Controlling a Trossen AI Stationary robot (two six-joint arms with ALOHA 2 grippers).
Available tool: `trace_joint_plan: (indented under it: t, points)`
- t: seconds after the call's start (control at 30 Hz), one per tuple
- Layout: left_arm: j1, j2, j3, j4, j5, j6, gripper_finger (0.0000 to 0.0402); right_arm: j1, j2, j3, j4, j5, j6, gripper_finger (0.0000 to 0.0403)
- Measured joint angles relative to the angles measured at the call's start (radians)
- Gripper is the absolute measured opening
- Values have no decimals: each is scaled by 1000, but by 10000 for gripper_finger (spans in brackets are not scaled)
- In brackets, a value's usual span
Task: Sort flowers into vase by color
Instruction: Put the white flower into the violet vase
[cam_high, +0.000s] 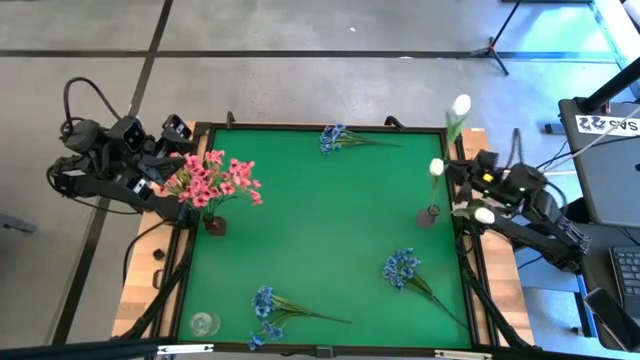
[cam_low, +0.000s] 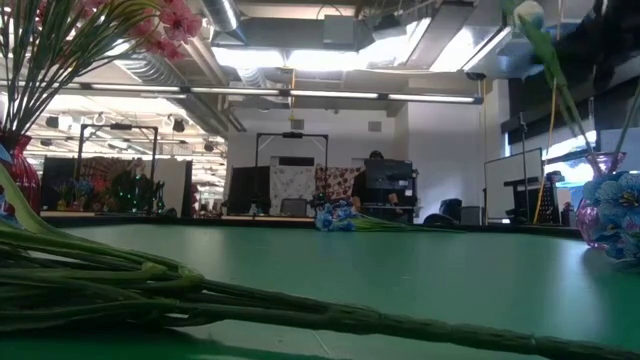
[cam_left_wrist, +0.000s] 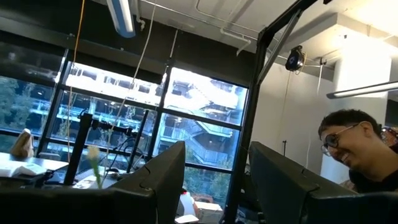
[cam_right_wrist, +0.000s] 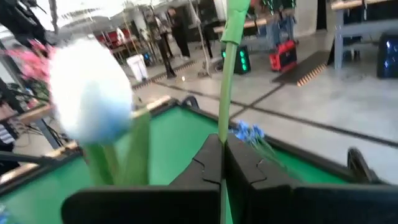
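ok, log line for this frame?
right tool: shut on white flower stem, near small vase | left tool: open, empty, at table's left edge | pink flowers: in vase | blue sprigs: on mat

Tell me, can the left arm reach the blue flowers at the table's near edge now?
Probably yes: the left gripper is open and empty, though the vase of pink flowers stands between it and those blue flowers.

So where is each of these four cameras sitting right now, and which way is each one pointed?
High view: overhead, straight down on the green table; both arms show, left gripper, right gripper.
Low view: table height, level across blue flower stems into the room; no arm visible.
Left wrist view: aimed up at windows and a person; own open fingers at the bottom.
Right wrist view: over the table; own fingers shut on a white flower's stem.
Shared: pink flowers in high and low.
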Motion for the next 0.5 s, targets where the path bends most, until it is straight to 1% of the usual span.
trace_joint_plan:
  t: [0.13,0.23,0.37,0.5]
  points:
    - [0,0,0,0,0,2,174,0,0,31,-95,-6,40,1]
    - [0,0,0,0,0,3,174,0,0,12,-83,-55,88,1]
    - [0,0,0,0,0,3,174,0,0,-26,-97,-112,101,1]
    - [0,0,0,0,0,3,174,0,0,-30,-108,-141,100,1]
